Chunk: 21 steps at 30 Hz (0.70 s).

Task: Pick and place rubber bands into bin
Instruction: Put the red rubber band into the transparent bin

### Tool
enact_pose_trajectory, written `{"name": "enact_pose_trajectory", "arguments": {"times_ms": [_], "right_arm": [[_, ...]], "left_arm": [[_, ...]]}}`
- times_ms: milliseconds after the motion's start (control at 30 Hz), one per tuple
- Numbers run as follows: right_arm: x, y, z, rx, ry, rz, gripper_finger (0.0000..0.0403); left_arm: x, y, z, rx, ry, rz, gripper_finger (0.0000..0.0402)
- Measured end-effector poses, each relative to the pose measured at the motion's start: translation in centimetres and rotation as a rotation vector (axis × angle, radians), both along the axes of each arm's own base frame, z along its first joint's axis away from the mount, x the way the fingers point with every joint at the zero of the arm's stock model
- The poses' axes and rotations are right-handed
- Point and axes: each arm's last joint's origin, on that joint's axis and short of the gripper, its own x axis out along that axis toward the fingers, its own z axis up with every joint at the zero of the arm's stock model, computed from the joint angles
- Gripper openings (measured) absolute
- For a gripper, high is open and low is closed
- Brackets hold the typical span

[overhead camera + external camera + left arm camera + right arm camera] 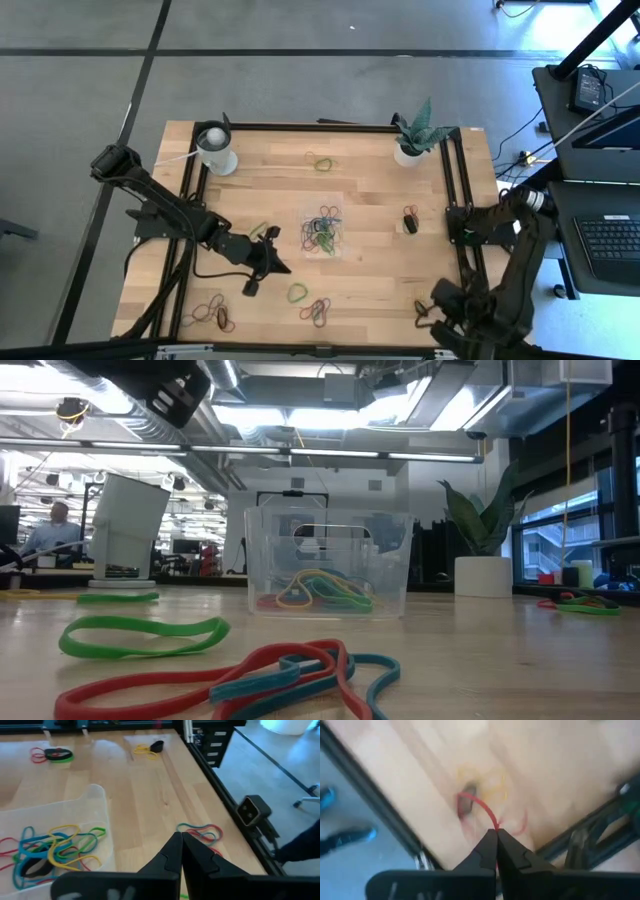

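Observation:
The clear bin (322,232) stands mid-table with several coloured rubber bands (55,847) inside; the low view shows its front wall (328,565). More bands lie loose: a green one (297,293), a red and blue cluster (316,312), some near the table's left near corner (215,312), some near the far edge (321,162). My left gripper (181,840) is shut and holds nothing; it hovers just left of the bin (283,265). My right gripper (496,834) is over the table's near right corner (432,305), shut on a red band. My right gripper pinches a red rubber band (492,822) between its two fingertips, coming from above and pointing down. The band arcs away from the tips toward a dark band (467,805) and a yellow one on the wood below. The view is blurred; whether the red band is lifted clear I cannot tell.
A white cup (216,150) stands at the far left corner and a white plant pot (408,152) at the far right. A black frame rail (452,200) runs along the table's right edge. A small dark object (410,222) lies right of the bin.

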Motion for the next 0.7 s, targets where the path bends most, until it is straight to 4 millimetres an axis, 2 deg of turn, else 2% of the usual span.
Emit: {"name": "enact_pose_trajectory", "arguments": {"times_ms": [133,300,433,700], "right_arm": [[1.8,-2.4,2.5,-0.056,-0.082,-0.036,0.0002],[5.8,-5.7,4.1,-0.086,-0.144,0.001,0.0001],[9.8,-8.4,4.5,-0.077,-0.184,0.079,0.0001],[17.7,-14.4,5.1,-0.074,-0.427,0.155,0.0000]], "left_arm": [[0.0,0.1,0.0,0.011,-0.006,0.025,0.0003],[0.0,0.1,0.0,0.012,-0.007,0.025,0.0005],[0.0,0.1,0.0,0.011,-0.006,0.024,0.0005],[-0.1,-0.2,0.0,-0.022,0.009,-0.004,0.0005]]}}
